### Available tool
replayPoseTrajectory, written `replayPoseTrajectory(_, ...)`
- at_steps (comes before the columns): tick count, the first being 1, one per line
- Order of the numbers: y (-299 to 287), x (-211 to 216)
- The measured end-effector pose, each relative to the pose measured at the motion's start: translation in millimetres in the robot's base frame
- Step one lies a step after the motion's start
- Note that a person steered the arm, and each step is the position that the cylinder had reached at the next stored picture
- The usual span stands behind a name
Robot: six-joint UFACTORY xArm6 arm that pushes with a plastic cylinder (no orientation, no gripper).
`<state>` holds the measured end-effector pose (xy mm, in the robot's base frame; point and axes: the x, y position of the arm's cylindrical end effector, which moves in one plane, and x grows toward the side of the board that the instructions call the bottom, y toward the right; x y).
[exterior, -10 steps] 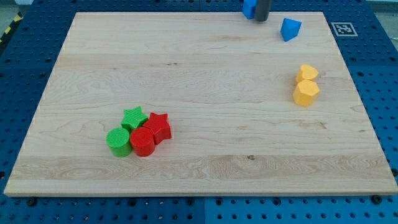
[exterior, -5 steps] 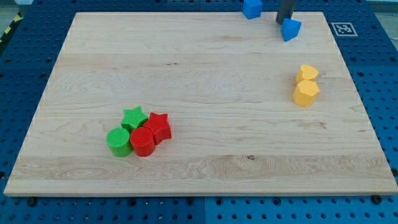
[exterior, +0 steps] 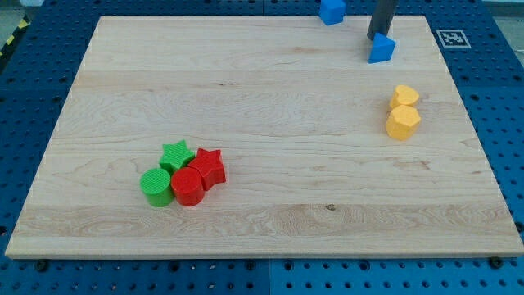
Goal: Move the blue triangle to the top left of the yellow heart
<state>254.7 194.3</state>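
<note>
Near the bench's top right corner, my tip [exterior: 378,38] touches the blue triangle [exterior: 381,50] from the side; no fingers exist here. The yellow heart [exterior: 404,96] sits below-right. An off-centre push could slip off the triangle.

Desk [exterior: 262,188] layout
My tip [exterior: 379,38] touches the triangle [exterior: 381,50] from the side; heart [exterior: 404,96] lies below-right, beside the hexagon [exterior: 403,123].
</note>
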Motion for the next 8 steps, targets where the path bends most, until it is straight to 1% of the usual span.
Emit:
replayPoseTrajectory(1,0.0,19.7)
replayPoseTrajectory(3,2.1,75.8)
replayPoseTrajectory(4,2.1,88.8)
replayPoseTrajectory(5,-18.8,70.1)
replayPoseTrajectory(6,-53.6,22.8)
replayPoseTrajectory(7,-77.0,6.0)
replayPoseTrajectory(8,-117.6,-13.9)
